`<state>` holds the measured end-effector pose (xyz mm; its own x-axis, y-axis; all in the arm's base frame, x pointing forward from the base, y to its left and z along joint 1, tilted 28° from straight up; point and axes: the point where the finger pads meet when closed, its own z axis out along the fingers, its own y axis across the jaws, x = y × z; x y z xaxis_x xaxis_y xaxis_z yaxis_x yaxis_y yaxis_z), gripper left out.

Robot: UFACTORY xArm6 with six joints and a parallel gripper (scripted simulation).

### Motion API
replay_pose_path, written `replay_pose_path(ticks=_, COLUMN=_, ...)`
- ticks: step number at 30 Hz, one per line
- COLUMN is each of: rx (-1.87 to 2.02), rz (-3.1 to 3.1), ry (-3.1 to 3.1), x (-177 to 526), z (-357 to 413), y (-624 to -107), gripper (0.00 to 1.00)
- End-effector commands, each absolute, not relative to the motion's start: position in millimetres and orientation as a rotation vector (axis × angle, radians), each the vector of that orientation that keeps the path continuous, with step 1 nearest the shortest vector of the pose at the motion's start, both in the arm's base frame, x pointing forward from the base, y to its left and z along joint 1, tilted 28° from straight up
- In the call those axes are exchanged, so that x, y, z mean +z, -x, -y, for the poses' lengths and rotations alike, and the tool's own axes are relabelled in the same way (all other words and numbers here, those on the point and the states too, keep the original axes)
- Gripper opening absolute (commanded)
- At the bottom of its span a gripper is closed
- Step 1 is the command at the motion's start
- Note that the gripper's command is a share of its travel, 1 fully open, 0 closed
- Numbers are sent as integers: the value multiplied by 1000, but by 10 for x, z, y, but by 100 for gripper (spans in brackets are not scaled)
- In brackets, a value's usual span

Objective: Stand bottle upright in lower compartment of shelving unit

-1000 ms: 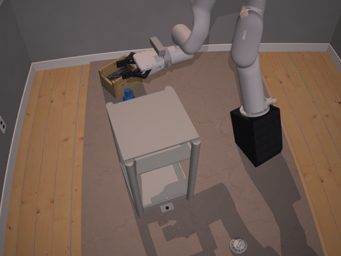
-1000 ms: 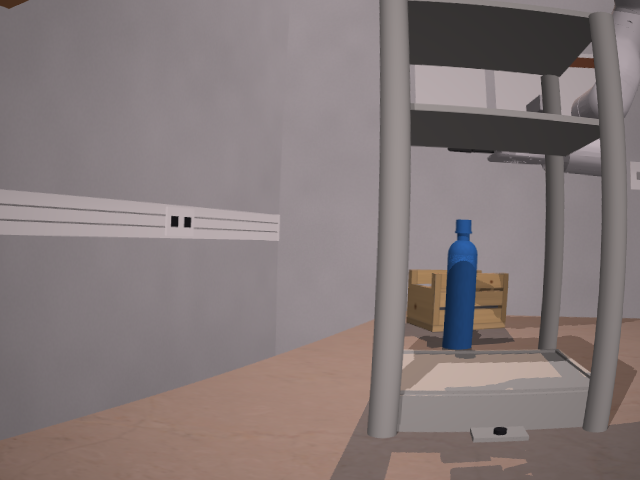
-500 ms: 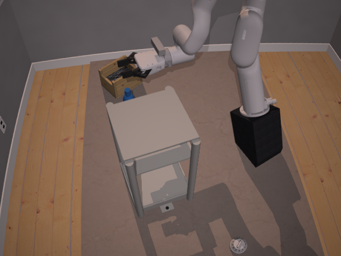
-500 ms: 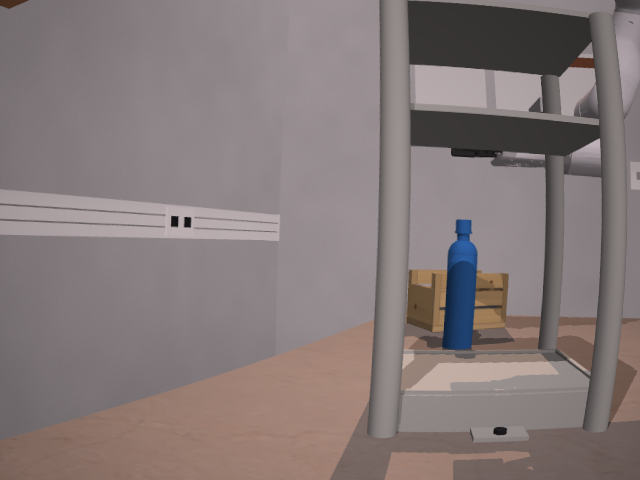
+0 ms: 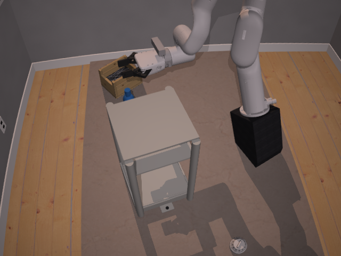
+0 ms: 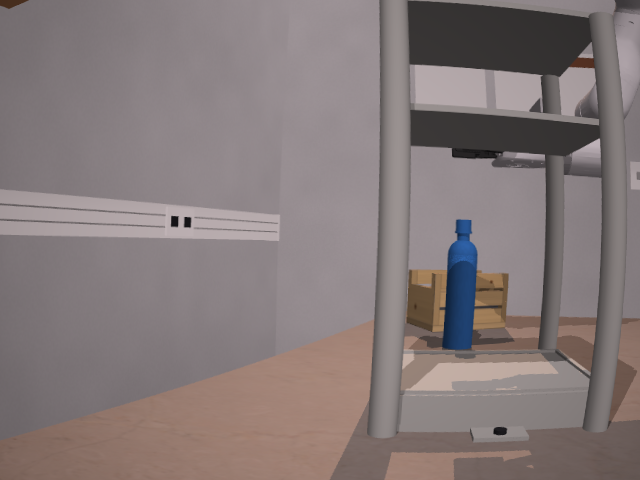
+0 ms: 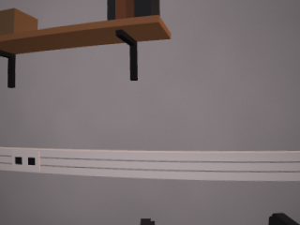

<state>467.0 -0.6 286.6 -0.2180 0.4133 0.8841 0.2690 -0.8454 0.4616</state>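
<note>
Top view: shelving unit [image 5: 153,120] stands mid-floor; behind it, a wooden crate [image 5: 118,82] under the half-open, empty pincer [image 5: 124,68]. Bottle [image 6: 460,289] stands upright on the floor behind the unit, probably rigid, smooth and tippable; grasp mid-body.

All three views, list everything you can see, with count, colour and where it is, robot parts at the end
Bottle: one, blue, upright on the floor behind the shelving unit, in front of the crate.
Shelving unit: one, grey, middle of the brown floor area; lower compartment holds no bottle.
Crate: one, wooden, near the back wall.
Small plate with black knob: one, grey, floor at the unit's front.
Round dial: one, white, floor in the foreground.
Wall shelf: one, brown, on black brackets, carrying a box and books.
Pedestal: one, black, under the arm.
Gripper: one, black fingers, open, holding nothing, above the crate.
</note>
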Motion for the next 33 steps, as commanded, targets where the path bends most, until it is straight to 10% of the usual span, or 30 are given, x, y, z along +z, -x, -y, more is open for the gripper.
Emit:
replay_pose_path(ticks=1, rx=2229, rz=-834, ry=-1895, x=2880, z=6, y=-4674, gripper=70)
replay_pose_path(ticks=33, rx=2229, rz=-833, ry=-1895, x=2737, z=73, y=-4709, gripper=70)
